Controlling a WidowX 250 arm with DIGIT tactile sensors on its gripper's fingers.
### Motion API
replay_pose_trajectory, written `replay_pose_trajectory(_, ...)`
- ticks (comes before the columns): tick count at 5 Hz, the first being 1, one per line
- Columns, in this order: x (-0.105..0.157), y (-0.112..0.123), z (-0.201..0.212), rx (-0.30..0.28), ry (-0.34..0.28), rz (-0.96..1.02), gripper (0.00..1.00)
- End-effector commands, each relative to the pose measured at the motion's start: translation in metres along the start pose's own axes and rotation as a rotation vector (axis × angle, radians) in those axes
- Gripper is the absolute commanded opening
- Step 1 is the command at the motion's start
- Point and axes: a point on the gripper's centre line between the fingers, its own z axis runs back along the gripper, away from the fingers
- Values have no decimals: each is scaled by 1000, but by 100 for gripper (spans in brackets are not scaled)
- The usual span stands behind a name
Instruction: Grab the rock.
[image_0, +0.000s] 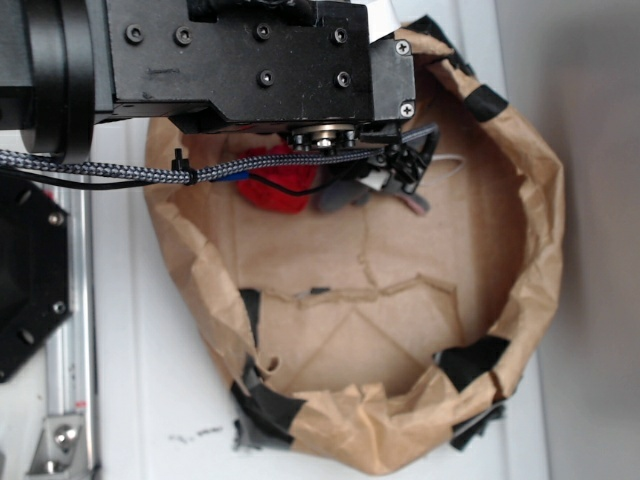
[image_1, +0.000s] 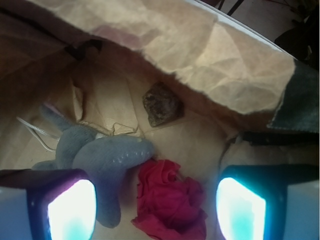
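the pincer (image_1: 156, 210) hangs spread wide and empty over the red ball (image_1: 170, 205), since the rock (image_1: 161, 104) lies beyond, near the paper wall (image_1: 200, 45).

No readable txt, labels, brands or nums in either view. Arm housing (image_0: 240, 55): plain black, screws only, no markings. Paper wall (image_0: 520, 200): bare brown, no print. Tape patches (image_0: 475, 360): plain black. Wrist view: rock (image_1: 161, 104), plush (image_1: 100, 155), red ball (image_1: 172, 205), none carry tags or lettering. Small dark specks on the white table (image_0: 195, 435) near the front edge: too small to tell if txt, look like scuffs.
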Motion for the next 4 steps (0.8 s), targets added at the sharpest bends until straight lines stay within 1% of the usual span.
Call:
replay_pose_trajectory(1,20,13,-19,-73,-94,140,100)
replay_pose_trajectory(2,29,4,-41,-51,-176,234,100)
replay_pose_trajectory(3,45,12,-44,-14,-231,304,100)
replay_pose_trajectory(4,60,22,-49,-10,-241,348,100)
